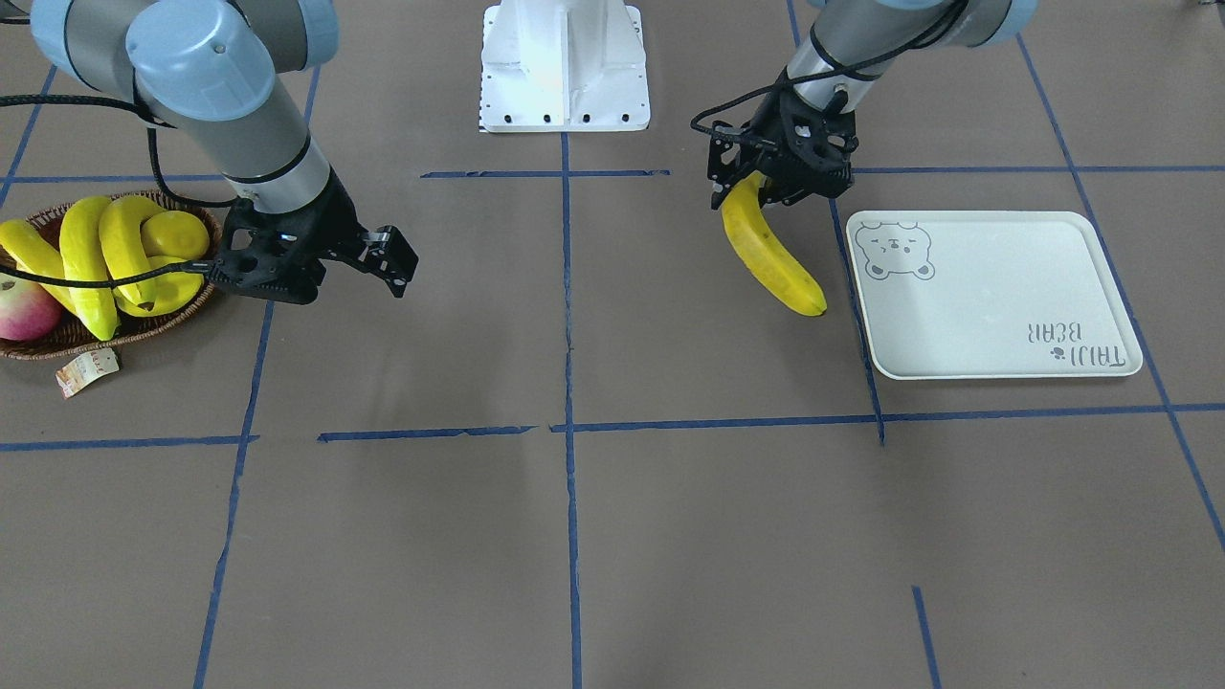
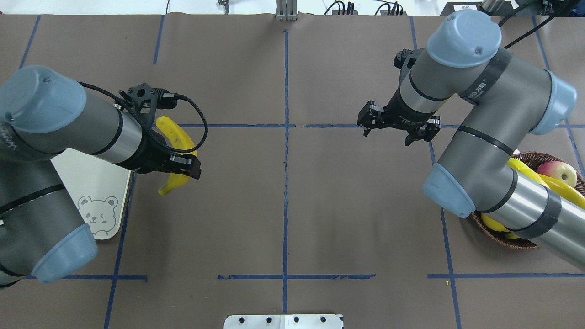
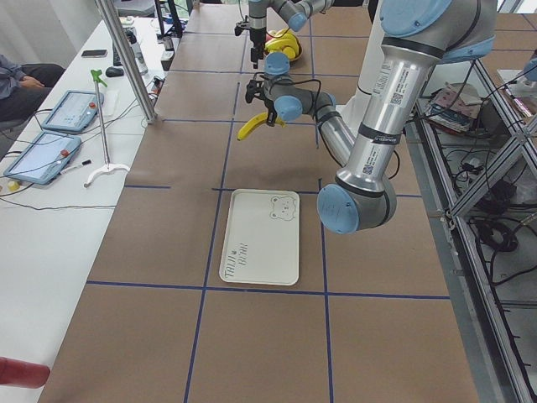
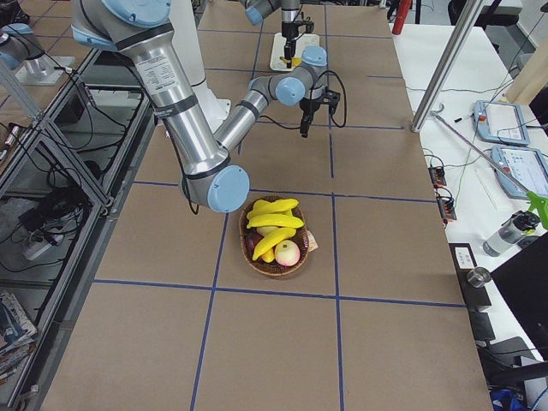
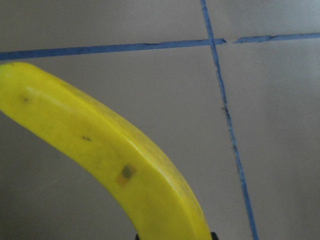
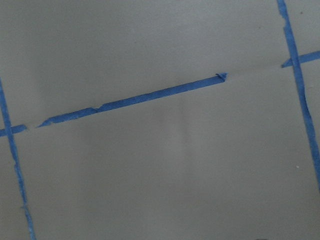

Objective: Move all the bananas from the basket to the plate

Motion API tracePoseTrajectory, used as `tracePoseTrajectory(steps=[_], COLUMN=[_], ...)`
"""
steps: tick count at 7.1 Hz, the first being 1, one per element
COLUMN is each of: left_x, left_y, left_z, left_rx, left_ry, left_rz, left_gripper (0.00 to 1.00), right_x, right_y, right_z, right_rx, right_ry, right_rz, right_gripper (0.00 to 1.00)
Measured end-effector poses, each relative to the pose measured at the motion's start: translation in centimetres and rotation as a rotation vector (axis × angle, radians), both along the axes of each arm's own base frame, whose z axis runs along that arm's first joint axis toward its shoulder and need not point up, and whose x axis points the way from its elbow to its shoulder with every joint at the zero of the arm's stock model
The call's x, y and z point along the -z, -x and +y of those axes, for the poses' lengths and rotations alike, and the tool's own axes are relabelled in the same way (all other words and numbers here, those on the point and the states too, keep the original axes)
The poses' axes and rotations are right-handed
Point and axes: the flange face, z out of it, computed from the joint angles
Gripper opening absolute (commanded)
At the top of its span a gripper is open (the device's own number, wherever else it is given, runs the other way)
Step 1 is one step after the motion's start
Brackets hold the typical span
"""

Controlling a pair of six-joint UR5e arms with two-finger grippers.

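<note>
Carry step: my left fingers [image 2: 186,163] clench a curved yellow banana [image 1: 770,254] (right fingers [image 2: 369,122] released); next, over the cream rectangular plate [image 1: 995,297].

Counted on the table: one basket [image 1: 38,346], one plate [image 1: 995,287], one paper tag [image 1: 86,371], and, above the table, two grippers, the left gripper [image 1: 758,191] and the right gripper [image 2: 387,137]. Bananas: one banana [image 1: 771,254] outside the basket and at least two more bananas [image 1: 124,244] heaped inside it, where overlapping yellow fruit prevents a firm total. Other fruit in the basket: one red-and-green apple [image 1: 24,308] and one round yellow lemon [image 1: 177,234].
</note>
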Motion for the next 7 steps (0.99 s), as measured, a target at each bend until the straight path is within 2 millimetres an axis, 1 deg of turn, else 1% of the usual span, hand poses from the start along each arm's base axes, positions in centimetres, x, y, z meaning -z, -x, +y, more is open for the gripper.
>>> tracePoseTrajectory(steps=[1, 2, 3, 4, 5, 6, 7], left_x=[-0.7, -2.6, -5.2, -7.5, -9.5, -12.3, -16.7], left_y=[2.0, 3.7, 5.8, 8.8, 11.7, 14.2, 16.5], left_z=[0.8, 1.2, 0.9, -0.2, -1.3, -2.1, -3.3], left_rx=[-0.01, -0.034, -0.075, -0.108, -0.14, -0.174, -0.202], left_ry=[-0.015, -0.04, -0.08, -0.116, -0.133, -0.141, -0.157], left_rz=[-0.135, -0.25, -0.328, -0.364, -0.361, -0.334, -0.291], left_gripper=[0.02, 0.02, 0.02, 0.02, 0.02, 0.02, 0.03], right_x=[-0.6, -1.4, -2.7, -4.6, -6.7, -9.1, -11.7], right_y=[-1.4, -3.0, -4.9, -7.1, -9.5, -12.7, -16.0], right_z=[0.3, 0.4, 0.3, 0.2, 0.0, -0.2, -0.2], right_rx=[0.029, 0.07, 0.111, 0.151, 0.19, 0.23, 0.268], right_ry=[-0.013, -0.034, -0.061, -0.086, -0.102, -0.119, -0.136], right_rz=[0.031, 0.065, 0.093, 0.109, 0.112, 0.109, 0.104], right_gripper=[1.0, 1.0, 1.0, 1.0, 1.0, 1.0, 1.0])
